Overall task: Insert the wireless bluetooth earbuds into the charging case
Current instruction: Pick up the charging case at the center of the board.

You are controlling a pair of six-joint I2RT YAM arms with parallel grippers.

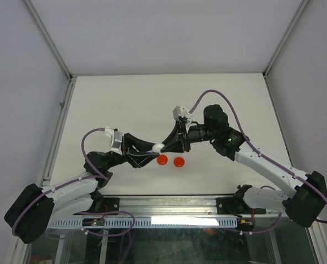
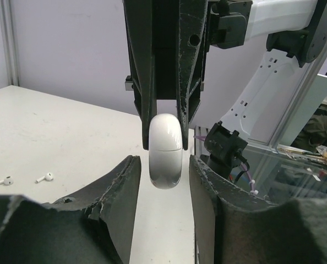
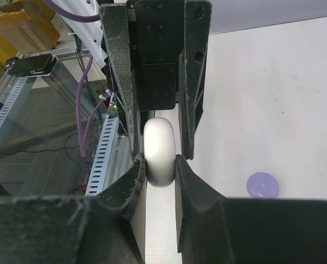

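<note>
Left wrist view shows the task barely begun. The charging case (image 2: 166, 151) hangs in mid-air above the bench (image 2: 59, 132) with its seam line closed. Two white earbuds (image 2: 44, 177) lie loose on the bench at about eight o'clock from the case, near each other and well apart from it. Nothing is seated in the case. Nearly everything looks left to do: the lid has to come open, and each earbud has to be picked up and set inside.

In this view the right jaws reach in from twelve o'clock and pinch the upper part of the case, one finger on each side. The left jaws flank its lower part at nine and three o'clock. They are slightly spread, with a thin strip of light on each side, so they appear not to grip it.

The right wrist view agrees: the right jaws press against both sides of the case, and the left jaws stand just off it. A lilac disc (image 3: 262, 185) rests on the bench at four o'clock from the case.

In the top external view the case sits between the two arms' tips. Two red discs (image 1: 162, 159) lie on the bench at about five o'clock from it.
</note>
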